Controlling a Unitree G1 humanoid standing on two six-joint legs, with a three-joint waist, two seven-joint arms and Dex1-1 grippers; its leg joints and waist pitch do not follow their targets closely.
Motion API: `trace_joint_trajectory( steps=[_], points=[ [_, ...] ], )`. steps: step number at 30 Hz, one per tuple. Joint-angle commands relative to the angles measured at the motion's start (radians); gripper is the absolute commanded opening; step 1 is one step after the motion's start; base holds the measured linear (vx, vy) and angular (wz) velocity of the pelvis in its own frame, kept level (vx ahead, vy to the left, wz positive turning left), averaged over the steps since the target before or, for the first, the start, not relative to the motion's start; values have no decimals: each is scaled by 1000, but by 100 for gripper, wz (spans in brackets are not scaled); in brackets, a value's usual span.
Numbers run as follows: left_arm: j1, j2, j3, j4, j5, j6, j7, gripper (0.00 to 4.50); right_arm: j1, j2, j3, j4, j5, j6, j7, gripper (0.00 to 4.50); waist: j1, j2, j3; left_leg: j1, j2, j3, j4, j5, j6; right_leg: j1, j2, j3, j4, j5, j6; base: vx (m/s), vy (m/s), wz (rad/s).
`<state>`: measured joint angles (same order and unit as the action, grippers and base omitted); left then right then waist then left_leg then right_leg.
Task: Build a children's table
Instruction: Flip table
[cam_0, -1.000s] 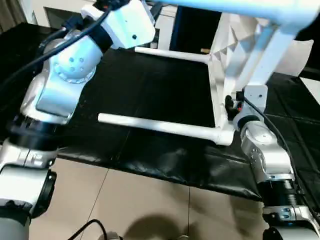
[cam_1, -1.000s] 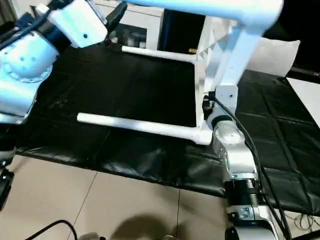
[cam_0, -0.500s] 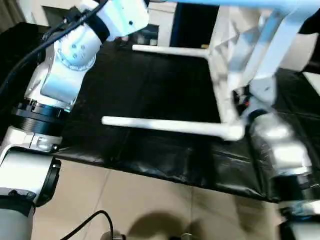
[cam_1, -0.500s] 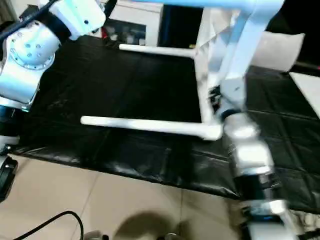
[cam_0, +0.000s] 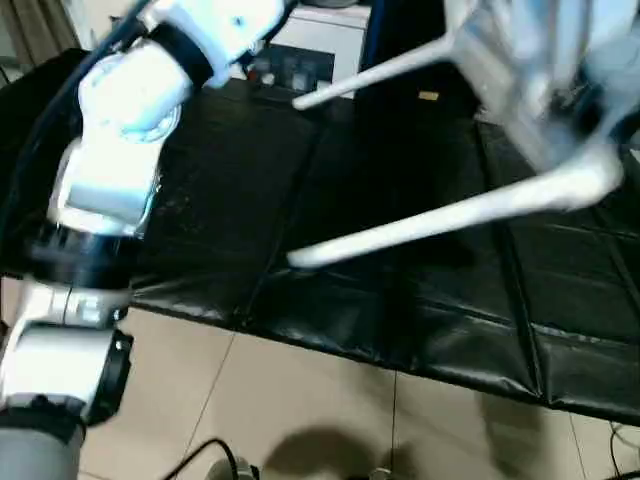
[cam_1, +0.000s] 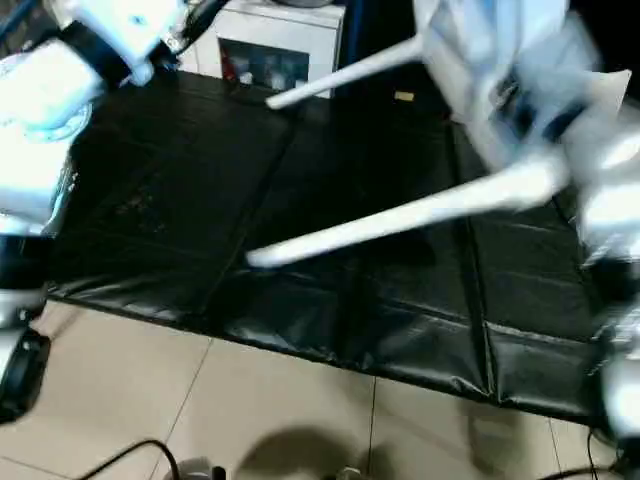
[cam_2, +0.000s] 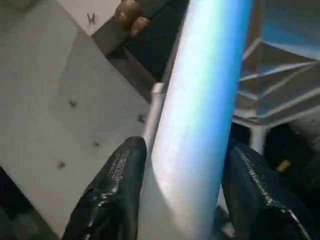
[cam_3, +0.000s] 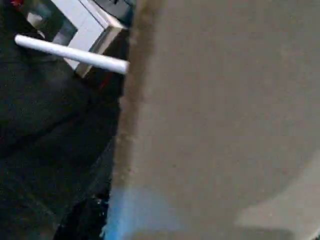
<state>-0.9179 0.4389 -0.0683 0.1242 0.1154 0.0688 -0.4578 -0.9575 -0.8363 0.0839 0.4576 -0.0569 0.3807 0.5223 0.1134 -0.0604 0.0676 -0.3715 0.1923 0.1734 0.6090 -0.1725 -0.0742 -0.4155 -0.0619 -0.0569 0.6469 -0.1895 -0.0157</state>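
1. i'm driving from a distance, and my head camera shows the table (cam_0: 540, 90) lifted and tipped in the upper right of the frame, blurred by motion, above a black mat (cam_0: 400, 300) on a pale floor (cam_0: 200, 400).
2. two legs are fitted, as far as i can see: a near leg (cam_0: 440, 220) slants from the right edge down to mid-frame, its free end close over the mat, and a far leg (cam_0: 375, 72) slants toward the top centre.
3. my left wrist camera shows a third leg (cam_2: 200, 115) up close, with the ribbed underside (cam_2: 280, 75) of the top just behind it, so this leg appears joined to the top too.
4. my left gripper (cam_2: 180, 200) has its two black fingers (cam_2: 117, 185) closed on either side of that leg, gripping it.
5. my left arm (cam_0: 120, 160) fills the left of the head view, reaching up toward the top edge.
6. my right wrist camera is pressed against a pale blurred surface, so i cannot tell what my right fingers are doing.
7. a white cabinet (cam_1: 270, 50) sits past the mat at top centre.
8. my judgement: assembly looks far along, with at least three legs in; i cannot confirm the fourth, and the table is not yet stood on its legs.
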Motion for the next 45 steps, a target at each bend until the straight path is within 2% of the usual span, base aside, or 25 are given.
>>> trace_joint_trajectory(
  steps=[1,3,7,10,11,12,14,16,17,18,20,21,25,26,29,30,33,35,36,37,38,39,41,42,45],
  points=[
    [41,-43,-12,38,-67,93,-35,214,-61,-11,77,-5,-12,-103,183,201,-7,-25,-64,6,24,1,-49,-198,10,48,-65,43,-92,-345,-136,0,0,0],
    [49,-57,9,31,-91,117,-31,206,-98,-6,72,31,-1,-142,213,201,-10,-23,-63,10,24,-1,-46,-237,2,42,-67,38,-98,-404,-128,0,0,0],
    [81,-78,31,46,-102,111,-12,192,-183,39,19,125,42,-272,216,278,-15,-18,-62,10,22,-5,-43,-296,-1,32,-66,32,-107,-475,-97,0,0,0],
    [97,-78,35,48,-97,110,-1,188,-216,68,-20,165,82,-366,220,300,-21,-19,-64,7,26,-9,-45,-311,0,31,-68,29,-104,-457,-93,0,0,0],
    [108,-77,39,49,-91,111,5,188,-234,88,-49,187,106,-440,227,300,-18,-9,-66,10,26,-11,-46,-315,-2,30,-65,28,-104,-448,-97,0,0,0],
    [110,-76,39,50,-90,110,6,185,-236,91,-53,189,109,-450,228,320,-21,-10,-67,10,28,-10,-45,-321,-1,27,-69,30,-105,-436,-104,0,0,0],
    [123,-73,39,57,-76,100,5,183,-260,127,-107,209,151,-563,218,334,-24,-13,-66,2,28,-11,-46,-329,2,30,-66,27,-99,-415,-111,0,0,0],
    [133,-70,38,68,-69,83,5,180,-285,182,-200,175,255,-585,204,357,-29,-8,-66,4,27,-14,-48,-349,2,28,-65,25,-101,-429,-109,0,0,0],
    [133,-70,38,68,-69,83,5,178,-285,182,-200,175,255,-585,204,364,-28,-5,-67,6,26,-13,-48,-355,7,27,-64,27,-103,-429,-108,0,0,0],
    [141,-65,35,81,-62,56,-1,177,-305,215,-275,139,350,-623,227,370,-24,1,-69,7,31,-15,-51,-346,6,27,-65,30,-99,-394,-116,0,0,0],
    [144,-65,38,86,-63,43,-5,175,-314,225,-301,130,388,-641,244,380,-22,0,-70,6,33,-15,-53,-339,4,31,-63,30,-93,-348,-134,0,0,0],
    [155,-54,32,96,-48,22,-7,169,-313,240,-349,86,463,-594,260,399,-20,5,-71,7,33,-14,-54,-336,5,31,-63,31,-92,-329,-141,0,0,0],
    [179,-44,45,105,-44,12,10,162,-204,265,-371,-41,550,-478,257,423,-17,6,-72,1,32,-15,-60,-284,4,46,-62,34,-83,-243,-153,0,0,0],
    [183,-42,48,104,-42,9,13,160,-161,274,-369,-68,554,-474,239,433,-16,14,-70,3,32,-15,-62,-291,-3,44,-63,34,-87,-250,-150,0,0,0],
    [202,-33,54,100,-39,-5,18,159,-20,340,-397,-183,602,-428,130,448,-18,20,-75,14,30,-18,-65,-328,-32,45,-65,32,-96,-301,-135,0,0,0],
    [217,-32,55,97,-40,-16,21,159,75,382,-394,-256,608,-420,82,448,-19,29,-75,14,29,-20,-66,-335,-40,45,-64,32,-95,-306,-134,0,0,0],
    [238,-34,60,94,-42,-35,28,157,206,447,-390,-359,612,-401,21,450,-17,25,-77,16,30,-18,-72,-333,-37,46,-64,31,-105,-321,-117,0,0,0],
    [271,-41,64,85,-52,-61,30,157,374,525,-383,-444,573,-387,-47,450,-14,46,-79,13,28,-20,-71,-317,-39,44,-65,34,-102,-318,-118,0,0,0],
    [273,-42,64,84,-53,-61,30,157,382,529,-383,-446,571,-388,-51,450,-19,39,-75,10,28,-19,-75,-332,-34,45,-64,32,-109,-340,-108,0,0,0],
    [291,-45,64,72,-58,-65,29,157,456,569,-384,-465,558,-387,-95,450,-20,40,-78,7,27,-22,-76,-336,-37,52,-64,30,-105,-356,-106,0,0,0],
    [294,-46,64,70,-58,-65,29,157,466,574,-385,-466,555,-386,-103,450,-15,48,-79,17,29,-18,-74,-334,-37,40,-66,33,-115,-371,-99,0,0,0],
    [312,-47,60,60,-58,-68,26,157,529,617,-400,-470,535,-387,-170,450,-20,51,-75,14,28,-20,-77,-349,-38,40,-67,33,-117,-393,-99,0,0,0],
    [318,-47,57,58,-56,-70,25,157,551,633,-407,-474,536,-386,-196,450,-21,53,-76,18,28,-22,-79,-377,-40,36,-66,30,-122,-435,-85,0,0,0],
    [320,-47,55,57,-56,-71,25,157,572,652,-421,-467,529,-390,-235,450,-24,48,-76,17,28,-23,-80,-379,-40,38,-65,29,-122,-440,-79,0,0,0],
    [320,-42,52,59,-58,-75,22,157,605,670,-418,-475,501,-366,-297,450,-25,57,-72,17,27,-23,-81,-385,-42,34,-66,31,-126,-458,-67,0,0,0]
  ],
)
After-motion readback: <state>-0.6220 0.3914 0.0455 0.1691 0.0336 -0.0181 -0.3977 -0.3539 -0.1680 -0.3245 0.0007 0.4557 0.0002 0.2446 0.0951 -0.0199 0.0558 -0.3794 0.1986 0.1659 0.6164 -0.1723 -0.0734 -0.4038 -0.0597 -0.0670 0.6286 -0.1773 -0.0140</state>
